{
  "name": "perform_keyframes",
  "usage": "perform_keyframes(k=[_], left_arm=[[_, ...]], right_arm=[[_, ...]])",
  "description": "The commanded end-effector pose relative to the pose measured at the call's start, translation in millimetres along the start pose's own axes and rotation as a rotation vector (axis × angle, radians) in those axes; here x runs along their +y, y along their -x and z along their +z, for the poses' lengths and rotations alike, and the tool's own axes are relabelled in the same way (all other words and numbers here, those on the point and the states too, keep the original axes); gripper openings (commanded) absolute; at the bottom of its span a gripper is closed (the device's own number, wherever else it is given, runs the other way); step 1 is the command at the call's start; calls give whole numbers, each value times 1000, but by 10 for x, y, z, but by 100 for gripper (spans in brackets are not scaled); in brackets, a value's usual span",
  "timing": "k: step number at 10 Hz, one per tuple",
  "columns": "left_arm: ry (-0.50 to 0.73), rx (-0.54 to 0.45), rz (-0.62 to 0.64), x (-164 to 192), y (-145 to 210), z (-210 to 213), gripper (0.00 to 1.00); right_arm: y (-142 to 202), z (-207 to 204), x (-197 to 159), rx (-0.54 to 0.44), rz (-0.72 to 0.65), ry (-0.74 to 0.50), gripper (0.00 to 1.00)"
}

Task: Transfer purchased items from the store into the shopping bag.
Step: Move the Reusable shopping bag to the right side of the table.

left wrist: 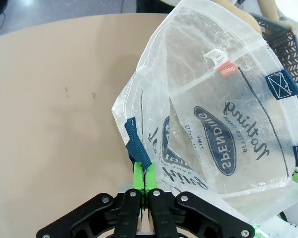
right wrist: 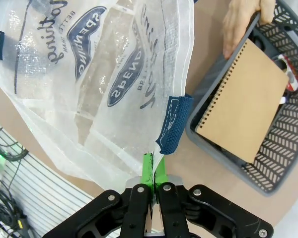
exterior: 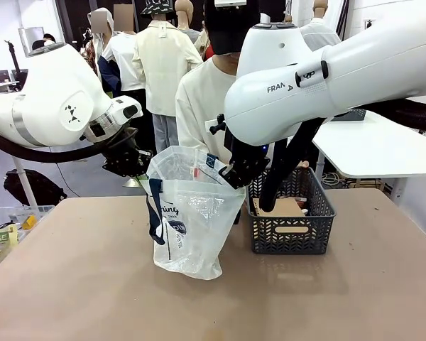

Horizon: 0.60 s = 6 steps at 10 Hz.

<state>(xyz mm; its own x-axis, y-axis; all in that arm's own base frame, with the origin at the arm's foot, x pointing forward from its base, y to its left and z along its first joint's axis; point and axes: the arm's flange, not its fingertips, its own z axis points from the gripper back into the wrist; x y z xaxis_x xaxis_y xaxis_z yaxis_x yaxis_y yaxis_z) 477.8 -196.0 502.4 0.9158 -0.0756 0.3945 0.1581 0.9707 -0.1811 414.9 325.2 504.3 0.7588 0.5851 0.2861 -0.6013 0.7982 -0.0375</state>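
Note:
The shopping bag point(exterior: 192, 213), translucent with navy handles and dark print, stands open at mid-table, held up by both rims. My left gripper point(exterior: 130, 160) is shut on its left rim; the left wrist view has the green pads point(left wrist: 138, 178) pinching the rim just under a navy strap point(left wrist: 137, 144). On the opposite rim my right gripper point(exterior: 237, 172) is shut, its pads point(right wrist: 147, 166) clamped below another strap point(right wrist: 174, 124). The store, a dark grey basket point(exterior: 291, 238), sits right of the bag. Purchased items lie in it: a brown spiral notebook point(right wrist: 243, 99) and a red-white pack point(right wrist: 288, 69).
A person in a white top stands across the table, one hand point(right wrist: 241, 20) on the basket's far rim. A clear bin point(exterior: 3, 234) with packets sits at the table's left edge. A white table point(exterior: 369, 149) stands behind at right.

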Motion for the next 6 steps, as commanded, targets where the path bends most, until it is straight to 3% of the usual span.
perform_keyframes(k=[1, 6], left_arm=[[0, -3, 1, 9, -11, 14, 0], [0, -3, 1, 9, -11, 14, 0]], right_arm=[[2, 14, -20, -3, -5, 3, 0], [2, 14, -20, -3, -5, 3, 0]])
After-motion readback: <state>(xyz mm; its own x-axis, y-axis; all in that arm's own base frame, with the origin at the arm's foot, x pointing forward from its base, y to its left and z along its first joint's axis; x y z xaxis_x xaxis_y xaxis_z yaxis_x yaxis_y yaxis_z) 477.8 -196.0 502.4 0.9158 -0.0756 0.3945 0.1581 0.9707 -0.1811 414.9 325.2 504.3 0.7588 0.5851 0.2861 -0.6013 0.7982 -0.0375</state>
